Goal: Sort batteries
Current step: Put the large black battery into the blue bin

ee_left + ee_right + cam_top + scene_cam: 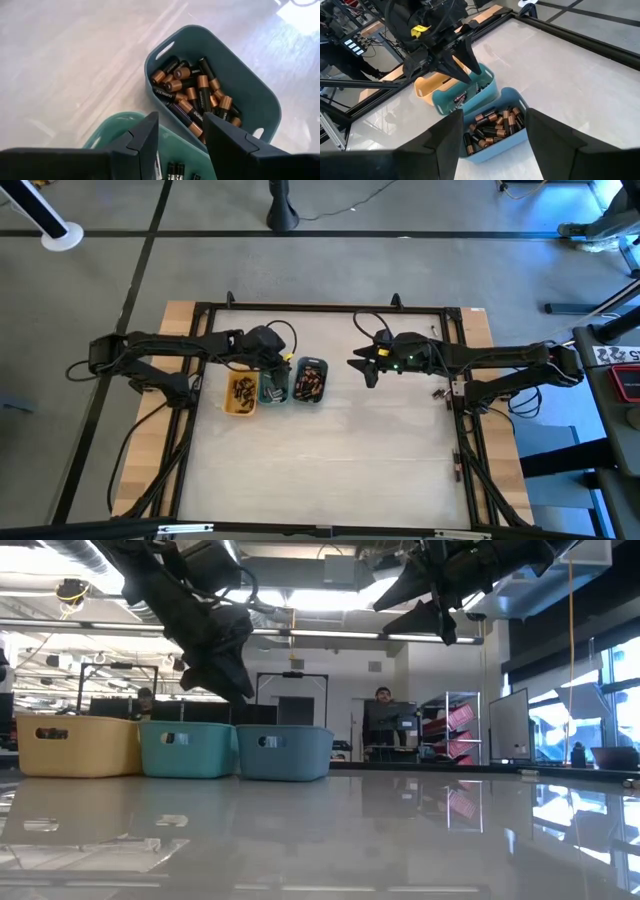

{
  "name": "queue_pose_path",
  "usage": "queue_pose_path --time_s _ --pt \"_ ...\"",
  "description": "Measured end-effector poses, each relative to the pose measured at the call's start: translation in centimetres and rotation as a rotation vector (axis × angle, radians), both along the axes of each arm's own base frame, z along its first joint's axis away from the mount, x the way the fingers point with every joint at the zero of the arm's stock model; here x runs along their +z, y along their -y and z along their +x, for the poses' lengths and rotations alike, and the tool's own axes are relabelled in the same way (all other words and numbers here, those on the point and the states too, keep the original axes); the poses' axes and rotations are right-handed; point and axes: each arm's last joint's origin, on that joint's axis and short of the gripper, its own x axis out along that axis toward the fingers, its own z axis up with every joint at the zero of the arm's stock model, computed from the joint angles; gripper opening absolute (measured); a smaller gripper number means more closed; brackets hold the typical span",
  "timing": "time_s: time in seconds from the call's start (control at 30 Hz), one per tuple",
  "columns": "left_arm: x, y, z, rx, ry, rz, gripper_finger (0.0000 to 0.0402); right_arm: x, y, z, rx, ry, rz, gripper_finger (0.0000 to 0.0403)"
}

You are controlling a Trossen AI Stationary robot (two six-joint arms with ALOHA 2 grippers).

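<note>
Three small trays stand side by side on the white table: yellow [240, 406], green [273, 394] and grey-blue [311, 366]. Copper-and-black batteries [192, 92] fill the grey-blue tray. More batteries [243, 389] lie in the yellow tray, and a few batteries [173, 170] show in the green tray [112, 129]. My left gripper [181, 125] hangs open just above the green tray with nothing between its fingers. My right gripper [494, 117] hovers open, high above the table, to the right of the trays [362, 367].
A black frame [330, 308] runs around the table, with wooden strips [176, 320] outside it. Bare white tabletop [340, 460] stretches from the trays to the near edge. In the low view, people [383, 700] and shelves show in the room behind.
</note>
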Motion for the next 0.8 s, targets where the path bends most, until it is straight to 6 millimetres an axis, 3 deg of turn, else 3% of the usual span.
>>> queue_pose_path --time_s 0.8 --pt "0.13 -0.06 0.12 -0.006 0.014 0.019 0.0143 0.02 0.05 -0.01 -0.017 0.001 -0.008 0.0215"
